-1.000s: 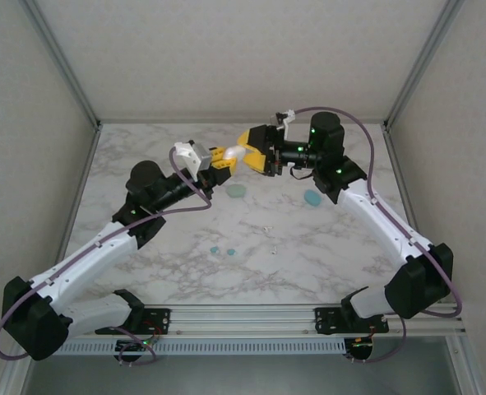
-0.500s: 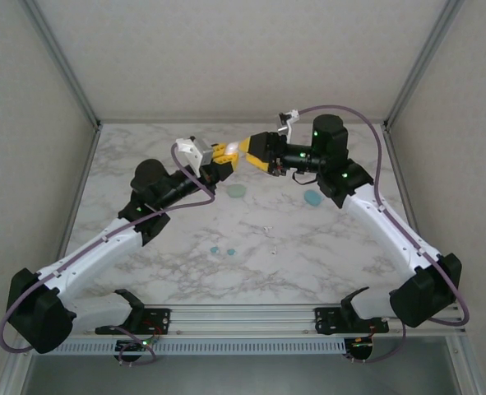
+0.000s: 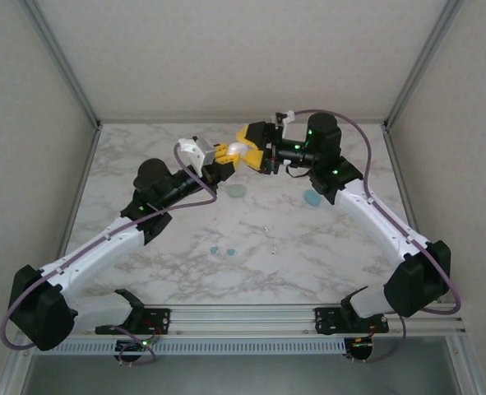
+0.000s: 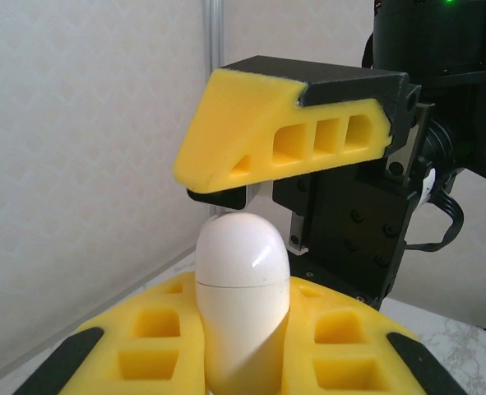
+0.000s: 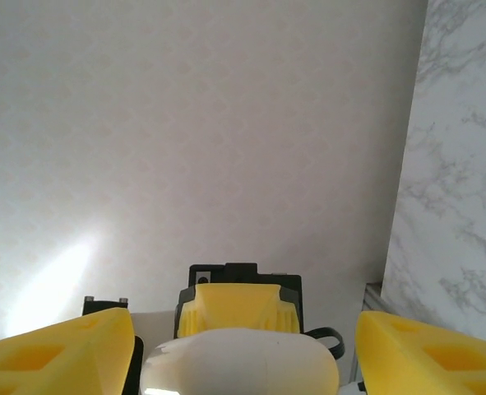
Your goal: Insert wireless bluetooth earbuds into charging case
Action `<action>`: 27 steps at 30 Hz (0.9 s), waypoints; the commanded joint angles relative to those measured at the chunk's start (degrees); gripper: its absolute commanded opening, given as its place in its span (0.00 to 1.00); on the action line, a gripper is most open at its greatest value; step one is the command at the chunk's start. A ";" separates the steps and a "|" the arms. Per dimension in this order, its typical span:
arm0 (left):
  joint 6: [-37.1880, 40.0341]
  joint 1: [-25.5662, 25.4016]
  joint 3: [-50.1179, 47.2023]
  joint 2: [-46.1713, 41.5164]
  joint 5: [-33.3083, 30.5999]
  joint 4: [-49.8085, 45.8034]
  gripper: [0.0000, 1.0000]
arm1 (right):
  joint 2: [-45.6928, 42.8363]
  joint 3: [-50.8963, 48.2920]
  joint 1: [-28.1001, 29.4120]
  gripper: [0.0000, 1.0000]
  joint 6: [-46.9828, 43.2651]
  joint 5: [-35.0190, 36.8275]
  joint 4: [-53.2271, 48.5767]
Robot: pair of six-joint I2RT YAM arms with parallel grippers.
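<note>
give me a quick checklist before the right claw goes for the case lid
1. White charging case clamped in the left claw: ok.
2. Right claw open, one finger on each side of the case: ok.
3. Case lid open for loading: not ok, the seam is shut.
4. Right fingers touching the case: not yet.
5. Teal earbuds lying loose on the table, ready to pick: ok.

**Centre of the top view.** The right gripper [image 3: 245, 149], its jaws open but closing, now straddles the tip of the white case [image 3: 237, 150]. The left gripper [image 3: 224, 155], clamping that case, has shifted slightly rightward over the last second. At lower right, the right elbow has drawn back up-left.
</note>
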 commanded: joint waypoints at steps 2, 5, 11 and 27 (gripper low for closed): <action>2.11 -0.38 1.03 0.67 -1.28 1.08 0.13 | 0.43 0.92 1.18 0.69 5.51 -1.05 2.51; 2.77 -0.37 1.25 1.16 -1.57 0.75 0.13 | 0.01 1.01 1.60 0.65 5.20 0.09 1.38; 2.73 -0.48 1.38 1.47 -1.05 0.06 0.14 | -0.51 2.19 1.89 0.55 -1.04 2.27 -4.49; 2.22 -0.47 4.46 3.30 0.41 -7.27 0.24 | -1.62 5.77 3.78 0.52 -15.34 7.35 -14.40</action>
